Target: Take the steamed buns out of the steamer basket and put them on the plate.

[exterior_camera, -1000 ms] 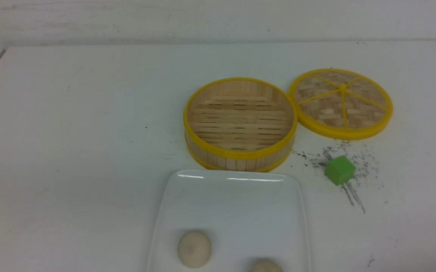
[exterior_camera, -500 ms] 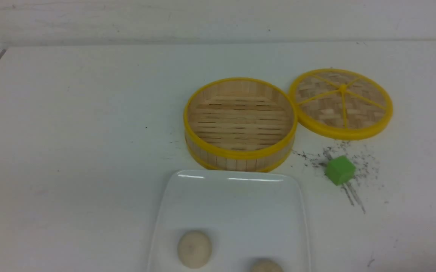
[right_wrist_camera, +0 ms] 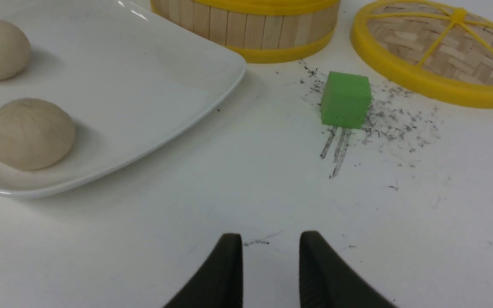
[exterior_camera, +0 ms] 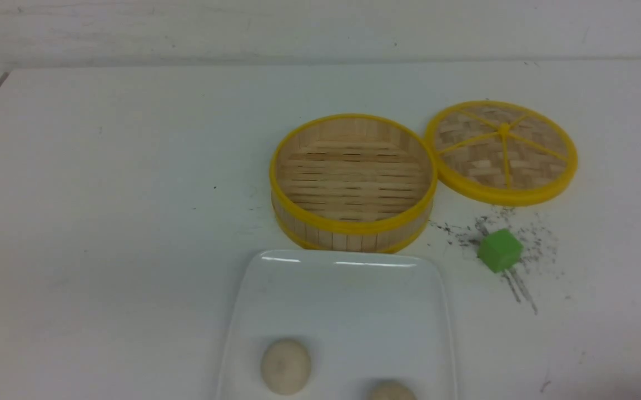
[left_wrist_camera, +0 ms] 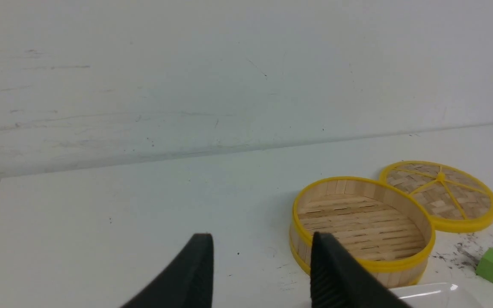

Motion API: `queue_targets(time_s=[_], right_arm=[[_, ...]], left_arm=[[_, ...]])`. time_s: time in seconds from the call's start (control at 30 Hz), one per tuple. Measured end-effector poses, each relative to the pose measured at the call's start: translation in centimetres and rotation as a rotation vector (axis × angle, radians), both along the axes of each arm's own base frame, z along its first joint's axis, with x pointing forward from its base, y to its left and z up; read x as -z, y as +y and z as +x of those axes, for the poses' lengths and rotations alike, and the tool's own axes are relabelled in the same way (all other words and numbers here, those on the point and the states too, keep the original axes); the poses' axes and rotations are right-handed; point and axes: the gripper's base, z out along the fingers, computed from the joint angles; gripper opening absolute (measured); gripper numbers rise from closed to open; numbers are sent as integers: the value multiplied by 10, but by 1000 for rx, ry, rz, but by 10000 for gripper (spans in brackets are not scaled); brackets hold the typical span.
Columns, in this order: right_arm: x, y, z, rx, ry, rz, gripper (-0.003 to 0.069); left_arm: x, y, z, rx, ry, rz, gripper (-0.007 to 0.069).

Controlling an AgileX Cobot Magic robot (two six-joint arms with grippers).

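Both steamed buns lie on the near half of the white plate (exterior_camera: 342, 289), one to the left (exterior_camera: 286, 366) and one at the frame's bottom edge (exterior_camera: 391, 391). Behind the plate the steamer basket (exterior_camera: 352, 180) stands with only its bare slatted floor showing. Neither gripper shows in the front view. My left gripper (left_wrist_camera: 261, 250) hangs open over bare table beside the basket (left_wrist_camera: 359, 218), nothing between its fingers. My right gripper (right_wrist_camera: 270, 241) is low over the table, open by a narrow gap and holding nothing, with the buns (right_wrist_camera: 29, 133) (right_wrist_camera: 0, 49) on the plate (right_wrist_camera: 152, 85) off to one side.
The woven lid (exterior_camera: 501, 151) lies flat to the right of the basket, touching its rim. A green cube (exterior_camera: 499, 250) sits on dark scuff marks right of the plate's far corner. A wall runs along the table's back edge.
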Motion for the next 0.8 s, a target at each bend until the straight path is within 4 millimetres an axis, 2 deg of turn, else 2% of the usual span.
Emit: queue_targets(time_s=[0.2, 0.57, 0.8], right_arm=[[0, 1, 0, 7, 12, 21, 210], [0, -5, 2, 127, 5, 10, 223], [0, -13, 5, 270, -10, -28, 227]], left_arm=[[0, 0, 0, 0, 0, 0, 337], [0, -1, 0, 6, 4, -6, 337], [0, -1, 0, 9, 7, -9, 337]])
